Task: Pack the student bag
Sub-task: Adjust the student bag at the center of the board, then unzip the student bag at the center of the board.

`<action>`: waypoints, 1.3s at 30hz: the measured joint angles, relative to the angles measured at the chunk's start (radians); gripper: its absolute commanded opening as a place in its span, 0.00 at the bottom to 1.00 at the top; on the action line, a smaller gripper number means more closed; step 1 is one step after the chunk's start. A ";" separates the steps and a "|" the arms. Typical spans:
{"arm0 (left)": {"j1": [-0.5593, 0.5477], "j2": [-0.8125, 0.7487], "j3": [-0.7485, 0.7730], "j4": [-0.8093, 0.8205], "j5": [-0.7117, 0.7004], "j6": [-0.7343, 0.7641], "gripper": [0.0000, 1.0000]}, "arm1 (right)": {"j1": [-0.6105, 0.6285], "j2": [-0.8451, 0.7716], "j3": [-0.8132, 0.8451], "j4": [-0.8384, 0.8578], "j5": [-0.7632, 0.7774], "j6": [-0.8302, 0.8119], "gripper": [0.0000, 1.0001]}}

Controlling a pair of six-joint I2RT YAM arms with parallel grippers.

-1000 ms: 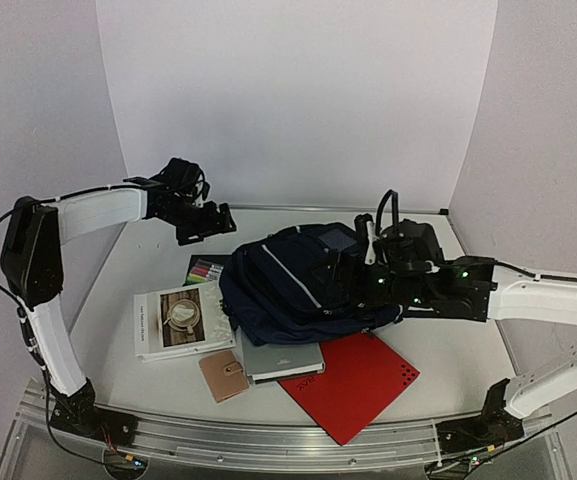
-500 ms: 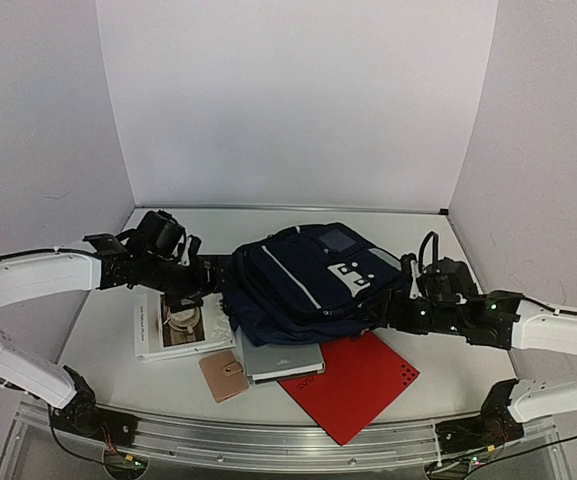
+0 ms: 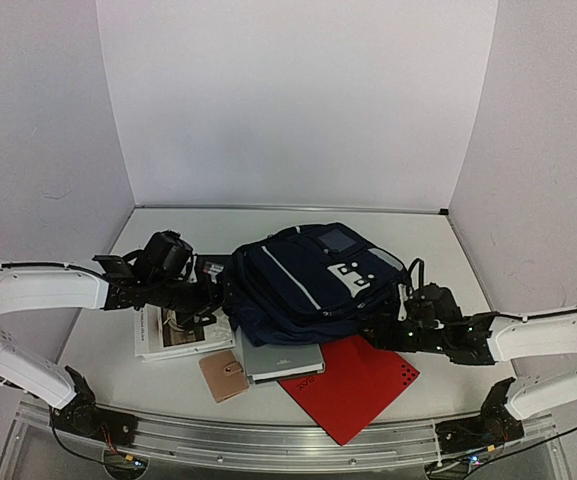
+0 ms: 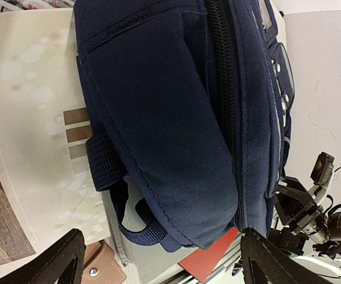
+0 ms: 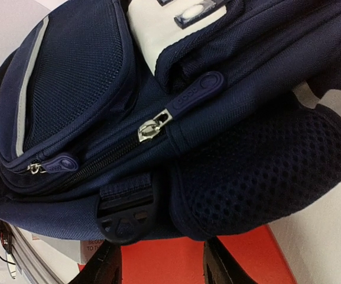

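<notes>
The student bag is lying on the table, partly over a grey book; the left gripper is hovering beside it, fingers spread wide; the right gripper is holding its fingers apart, gripping nothing

This is a robotics lab test cell, not a lived-in room. A white bench is boxed in by plain, bare panel walls at 9, 12 and 3 o'clock. Along its 6 o'clock edge runs an aluminium rail, with a white left arm and right arm bolted to it. The only goods are a navy backpack, books, a red folder, a tan snap-closed case and a set of coloured pens, grouped mid-bench.
</notes>
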 measured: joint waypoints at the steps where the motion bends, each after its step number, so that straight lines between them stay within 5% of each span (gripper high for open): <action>1: 0.000 0.007 0.000 0.004 0.000 -0.003 0.88 | 0.000 0.017 0.000 0.019 0.000 -0.007 0.42; 17: -0.001 0.100 -0.022 0.128 -0.001 -0.072 0.73 | 0.028 0.116 -0.049 0.178 0.029 -0.035 0.37; 21: -0.002 0.127 -0.022 0.163 -0.002 -0.088 0.55 | 0.045 0.078 -0.076 0.177 0.036 -0.020 0.37; 26: -0.005 0.136 -0.029 0.225 -0.002 -0.099 0.17 | 0.056 0.036 -0.091 0.177 0.040 -0.011 0.37; 29: -0.004 0.120 -0.029 0.234 -0.017 -0.099 0.02 | 0.065 0.018 -0.092 0.177 0.043 -0.010 0.40; 39: -0.005 -0.040 0.087 0.150 -0.044 -0.034 0.00 | 0.105 -0.082 -0.091 0.177 0.041 -0.046 0.50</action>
